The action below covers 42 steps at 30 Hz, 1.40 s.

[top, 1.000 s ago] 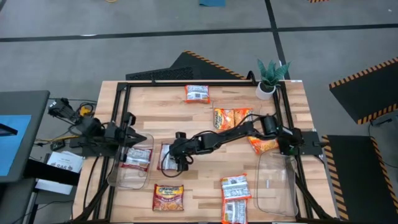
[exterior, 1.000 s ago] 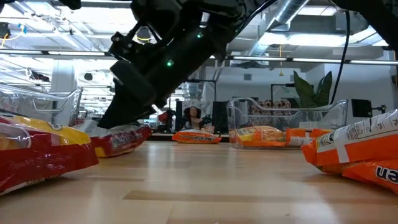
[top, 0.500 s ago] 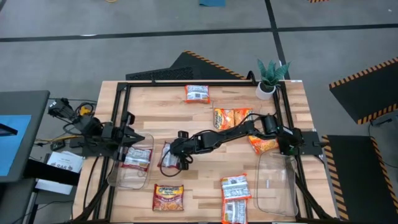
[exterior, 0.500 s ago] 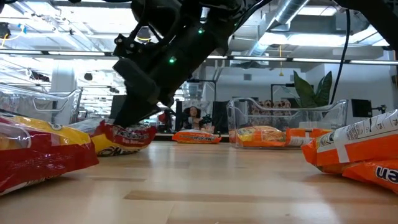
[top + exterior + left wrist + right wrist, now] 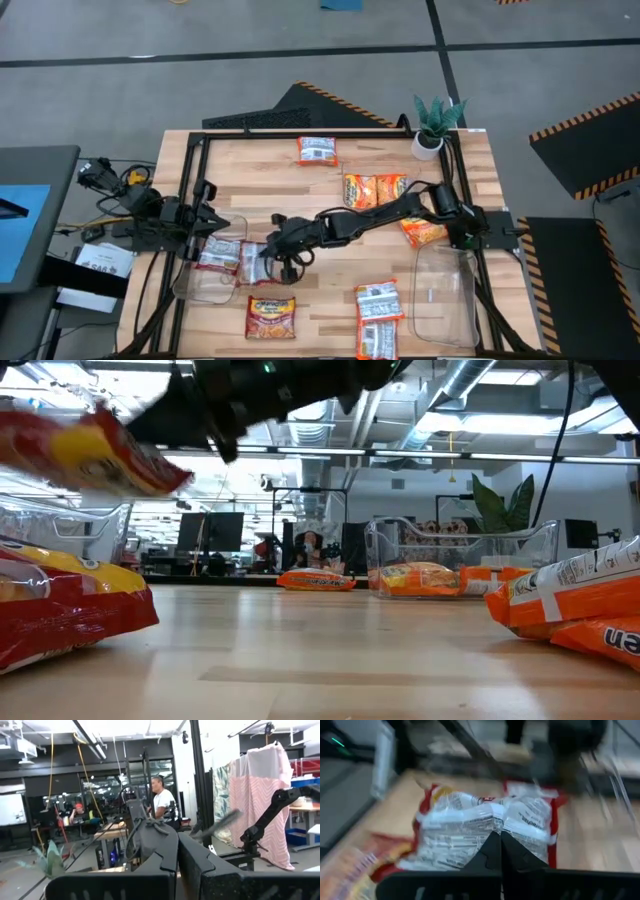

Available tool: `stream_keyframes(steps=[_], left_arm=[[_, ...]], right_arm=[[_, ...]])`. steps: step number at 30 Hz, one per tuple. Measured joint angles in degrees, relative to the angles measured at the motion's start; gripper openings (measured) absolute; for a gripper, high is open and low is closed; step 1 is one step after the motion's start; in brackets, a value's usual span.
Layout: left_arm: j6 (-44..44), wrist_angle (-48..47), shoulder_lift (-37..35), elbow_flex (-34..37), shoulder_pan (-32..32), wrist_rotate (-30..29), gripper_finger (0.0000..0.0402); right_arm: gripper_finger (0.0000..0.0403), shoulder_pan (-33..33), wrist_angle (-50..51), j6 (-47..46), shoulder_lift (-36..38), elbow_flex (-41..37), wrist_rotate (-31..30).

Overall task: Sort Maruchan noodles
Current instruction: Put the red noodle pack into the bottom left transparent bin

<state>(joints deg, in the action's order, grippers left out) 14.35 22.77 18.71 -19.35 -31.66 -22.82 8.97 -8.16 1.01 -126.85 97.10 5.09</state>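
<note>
My right gripper reaches across from the table's right and is shut on a red-and-white Maruchan noodle packet, held up beside the clear left bin. In the low view this packet hangs high above the wood. Another packet lies inside that bin. My left gripper is shut on nothing, over the bin's far end. More packets lie flat on the table: a white one, orange ones, and a dark red one. My right gripper pinches the packet between its two fingers at the middle of one edge, where the wrapper puckers. The fingers come from the table's right, slanting a little downward. The packet sticks out beyond the fingertips, tilted and lifted clear of the table.
A second clear bin stands at the near right, with two white-and-orange packets to its left. A small potted plant sits at the far right corner. A black frame runs around the tabletop.
My right gripper has taken hold of the red-and-white packet, which lay flat on the table. One end bent up first, then the whole packet rose clear. The gripper went up and a little toward the left bin, tipping closer to level.
</note>
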Motion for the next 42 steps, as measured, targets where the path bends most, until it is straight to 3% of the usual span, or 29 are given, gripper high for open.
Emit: stream_keyframes(steps=[2, 10, 20, 31, 35, 42], left_arm=[[0.27, 0.32, -0.03, 0.0, 0.0, 0.41, 0.0], [1.71, 0.57, -0.01, 0.0, 0.0, 0.04, 0.0], [4.13, 1.27, -0.01, 0.0, 0.0, -0.23, 0.0], [4.03, 1.2, 0.03, 0.0, 0.0, -0.36, 0.0], [4.0, 0.89, 0.03, 0.0, 0.0, -0.34, 0.0], [3.93, 0.76, 0.03, 0.0, 0.0, -0.31, 0.0]], right_arm=[[0.0007, -0.11, -5.13, 0.58, -0.01, 0.01, 2.53], [0.0007, -1.79, -18.47, 0.26, -0.13, 0.13, 3.2], [0.0007, -3.48, -24.8, -4.0, -3.62, 1.78, 5.62], [0.0007, -3.79, -17.47, -5.71, -20.34, 25.08, 5.57], [0.0043, -4.46, -15.63, -9.11, -22.61, 27.25, 5.44], [0.0157, -5.87, -13.4, -11.71, -22.28, 27.45, 5.4]])
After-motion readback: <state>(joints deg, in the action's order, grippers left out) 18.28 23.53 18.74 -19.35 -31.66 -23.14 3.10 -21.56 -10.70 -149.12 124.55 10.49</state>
